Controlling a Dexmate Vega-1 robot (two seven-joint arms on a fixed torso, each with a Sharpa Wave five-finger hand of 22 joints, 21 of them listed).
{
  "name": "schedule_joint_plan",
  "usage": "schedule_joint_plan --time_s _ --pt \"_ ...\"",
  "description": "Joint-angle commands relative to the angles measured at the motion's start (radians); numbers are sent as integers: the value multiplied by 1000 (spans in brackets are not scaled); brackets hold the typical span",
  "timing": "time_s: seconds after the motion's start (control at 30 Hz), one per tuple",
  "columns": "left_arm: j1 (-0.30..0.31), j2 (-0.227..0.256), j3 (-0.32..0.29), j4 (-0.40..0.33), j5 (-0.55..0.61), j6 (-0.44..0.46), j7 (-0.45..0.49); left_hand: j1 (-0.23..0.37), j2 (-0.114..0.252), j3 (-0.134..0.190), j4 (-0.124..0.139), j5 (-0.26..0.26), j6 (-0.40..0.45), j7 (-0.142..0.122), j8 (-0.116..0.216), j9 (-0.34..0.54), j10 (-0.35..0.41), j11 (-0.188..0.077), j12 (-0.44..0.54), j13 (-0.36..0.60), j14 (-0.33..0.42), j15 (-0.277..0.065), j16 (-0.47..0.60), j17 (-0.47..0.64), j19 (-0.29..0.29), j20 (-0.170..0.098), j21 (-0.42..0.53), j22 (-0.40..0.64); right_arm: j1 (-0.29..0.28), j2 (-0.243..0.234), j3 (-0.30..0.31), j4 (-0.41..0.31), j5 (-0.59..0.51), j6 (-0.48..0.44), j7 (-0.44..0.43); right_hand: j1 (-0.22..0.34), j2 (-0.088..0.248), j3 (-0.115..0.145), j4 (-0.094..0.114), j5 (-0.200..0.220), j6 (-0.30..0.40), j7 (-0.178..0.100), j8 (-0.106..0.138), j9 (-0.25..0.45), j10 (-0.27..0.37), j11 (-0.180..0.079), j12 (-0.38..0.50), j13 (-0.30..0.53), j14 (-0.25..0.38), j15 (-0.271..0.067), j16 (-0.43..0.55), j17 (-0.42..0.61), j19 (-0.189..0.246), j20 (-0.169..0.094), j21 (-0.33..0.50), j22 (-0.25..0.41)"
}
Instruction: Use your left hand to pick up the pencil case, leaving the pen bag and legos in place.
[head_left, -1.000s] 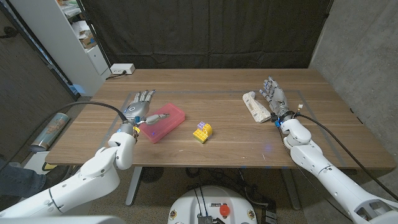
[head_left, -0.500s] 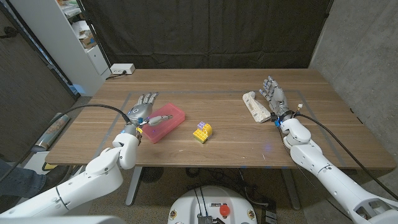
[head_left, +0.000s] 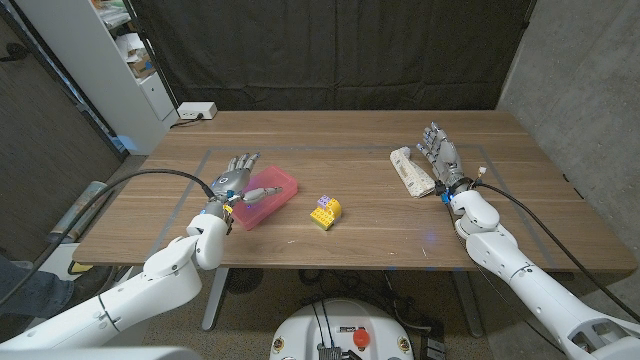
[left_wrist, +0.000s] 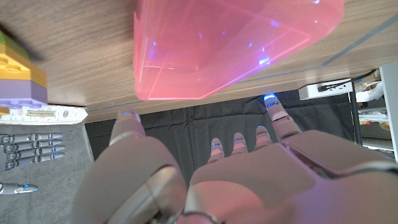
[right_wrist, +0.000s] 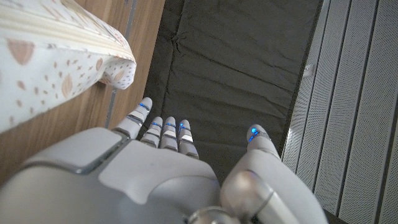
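The pink translucent pencil case (head_left: 264, 197) lies slanted on the wooden table (head_left: 360, 240), left of centre. My left hand (head_left: 234, 178) is at its left end, fingers spread, with the thumb (head_left: 259, 189) reaching over the case top; it grips nothing. In the left wrist view the pencil case (left_wrist: 230, 43) sits just beyond the spread fingers of my left hand (left_wrist: 211, 180). The yellow and purple legos (head_left: 324, 211) stand mid-table. The white patterned pen bag (head_left: 411, 171) lies at the right, with my right hand (head_left: 441, 155) beside it, fingers apart and holding nothing. The pen bag (right_wrist: 50, 56) is close to my right hand (right_wrist: 161, 174).
A white shelf unit (head_left: 120, 60) stands beyond the table's back left corner, and a white power strip (head_left: 195, 111) lies on the back edge. Faint tape lines mark the tabletop. The legos (left_wrist: 18, 74) and pen bag (left_wrist: 43, 114) appear past the case.
My left hand has slid a little to the right, closer over the left end of the pencil case. The case, legos, pen bag and right hand have stayed put.
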Motion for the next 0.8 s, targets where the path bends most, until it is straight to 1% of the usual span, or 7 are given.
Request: schedule_joint_plan --time_s 0.03,0.3,0.37,0.53,0.63,0.73,0.8 --pt "-21 -6 20 18 -27 -6 -16 10 7 -4 3 12 13 1 6 4 -57 -9 8 3 10 2 9 4 11 0 -2 -1 8 9 2 7 3 8 -2 -2 4 -3 -2 9 7 -3 1 2 3 0 0 2 8 4 6 2 2 7 4 2" --pt "-25 -14 28 23 -36 -2 -8 12 9 -7 3 14 22 1 8 4 -54 -9 9 3 14 1 9 3 15 0 -3 -2 23 14 -2 27 9 6 14 -2 4 -4 -2 10 8 -5 1 2 2 -2 0 2 9 4 6 2 0 8 3 2" --pt "-33 -10 35 20 -38 5 -24 12 9 -7 3 14 24 2 8 4 -53 -9 9 3 15 0 9 3 16 0 -4 -2 28 16 -4 34 9 6 18 -3 4 -4 -2 10 8 -6 1 2 3 -3 0 2 9 5 6 2 0 8 4 2" --pt "-43 -18 46 25 -38 9 -22 14 11 -10 3 16 32 -2 10 4 -49 -13 11 3 18 -2 9 3 19 0 -5 -2 38 19 -5 47 12 5 28 -3 5 -5 -2 10 8 -6 1 2 4 0 0 2 9 4 6 2 0 8 4 2" --pt "-54 -24 54 33 -46 1 -30 15 12 -10 4 16 33 -2 9 4 -49 -14 11 3 19 -2 9 3 20 0 -6 -2 42 19 -5 53 15 5 32 -3 5 -5 -2 10 8 -6 1 2 3 -2 0 2 9 4 6 2 0 8 4 2" --pt "-78 -30 94 39 -3 28 -38 15 12 -11 4 17 35 -1 9 4 -49 -14 11 3 20 -2 9 3 21 0 -7 -2 43 19 -5 55 16 4 34 -3 5 -6 -2 10 9 -7 1 2 3 -2 0 2 9 6 6 2 -1 8 4 2" --pt "-81 -35 95 47 -14 13 -40 15 12 -12 4 17 36 -1 9 4 -48 -13 11 3 20 -2 9 3 22 1 -7 -3 43 18 -4 56 16 5 34 -3 5 -6 -3 10 8 -7 1 2 3 -2 0 2 9 5 6 2 0 9 4 2"
